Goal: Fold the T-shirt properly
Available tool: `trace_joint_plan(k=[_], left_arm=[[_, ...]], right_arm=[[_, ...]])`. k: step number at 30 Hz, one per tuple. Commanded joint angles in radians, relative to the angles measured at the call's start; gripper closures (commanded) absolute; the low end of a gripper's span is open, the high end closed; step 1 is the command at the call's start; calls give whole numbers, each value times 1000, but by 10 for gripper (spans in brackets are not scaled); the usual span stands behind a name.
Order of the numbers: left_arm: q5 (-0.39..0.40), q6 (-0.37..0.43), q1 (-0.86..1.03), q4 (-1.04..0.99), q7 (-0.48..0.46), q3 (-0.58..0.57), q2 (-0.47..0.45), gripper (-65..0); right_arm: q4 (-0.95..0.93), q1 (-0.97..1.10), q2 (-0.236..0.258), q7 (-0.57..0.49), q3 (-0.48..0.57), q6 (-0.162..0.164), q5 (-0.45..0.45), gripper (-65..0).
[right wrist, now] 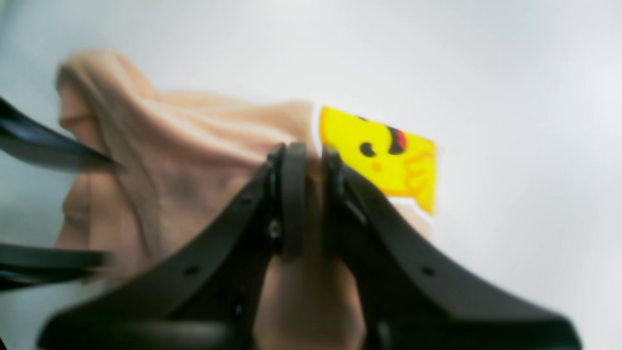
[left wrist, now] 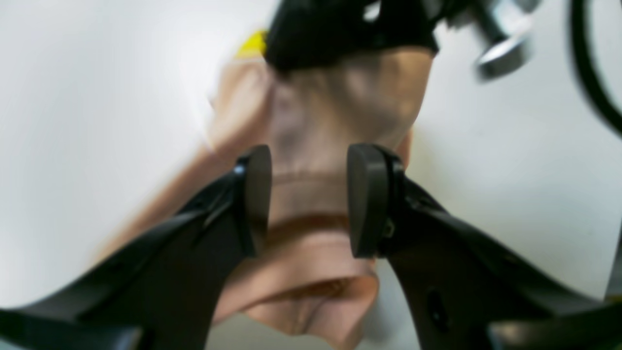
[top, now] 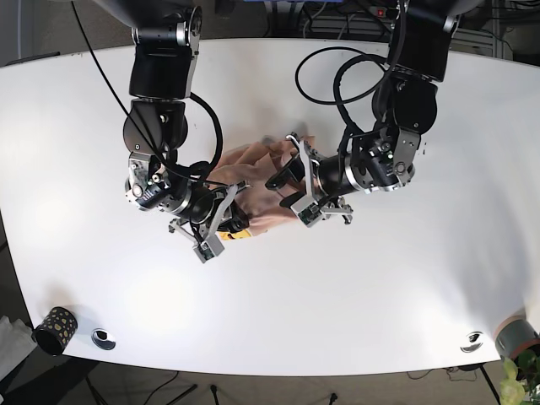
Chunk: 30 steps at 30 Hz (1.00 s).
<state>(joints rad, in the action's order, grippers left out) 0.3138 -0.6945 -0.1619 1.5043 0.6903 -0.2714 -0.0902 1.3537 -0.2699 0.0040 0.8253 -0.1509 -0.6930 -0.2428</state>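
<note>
Both arms reach in from the far edge of the table (top: pixel 405 278) and bend toward each other near its middle. The right hand (right wrist: pixel 311 194), on the base view's left, points inward and toward the near side, its two dark fingers (right wrist: pixel 293 194) drawn nearly together and pinching a fold of the T-shirt (right wrist: pixel 184 165). The left hand (left wrist: pixel 308 199), on the base view's right, points toward the other arm with its fingers (left wrist: pixel 367 199) spread apart, cloth lying between them but not pinched.
</note>
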Motion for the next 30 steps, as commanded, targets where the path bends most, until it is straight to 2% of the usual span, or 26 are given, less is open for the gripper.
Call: trace_joint_plan(k=[1,7,9,13,19,23,25,30], left_arm=[[23,-4,-32,-69,-27,-9,4,-237],[23,-4,-38,-199,-25,-19,-13,-237],[28,-4,-37,-218,-25,-19,-67,-239],[29,-4,0,-218,-28,-16,-136,-239],[31,-4,17,-213,-27,-15,-225,-239],[31,-4,23,-187,-28,-7,-251,-239],[31,-4,32,-143,-25,31,-253,-239],[31,-4,69,-12,-25,137,-244,-239]], right_arm=[[-89,-33,23,-79,1,-5,-17,-49],[-268,-59,64,-206,1,-5,-19,-49],[-306,-68,67,-238,1,-5,-17,-49],[-328,-72,96,-245,1,-5,-23,-49],[-323,-93,104,-245,0,-5,-23,-46],[-207,-85,120,-211,-3,-5,-26,-44],[-130,-79,118,-142,-3,-5,-26,-44],[28,-59,110,-45,-5,-5,-28,-44]])
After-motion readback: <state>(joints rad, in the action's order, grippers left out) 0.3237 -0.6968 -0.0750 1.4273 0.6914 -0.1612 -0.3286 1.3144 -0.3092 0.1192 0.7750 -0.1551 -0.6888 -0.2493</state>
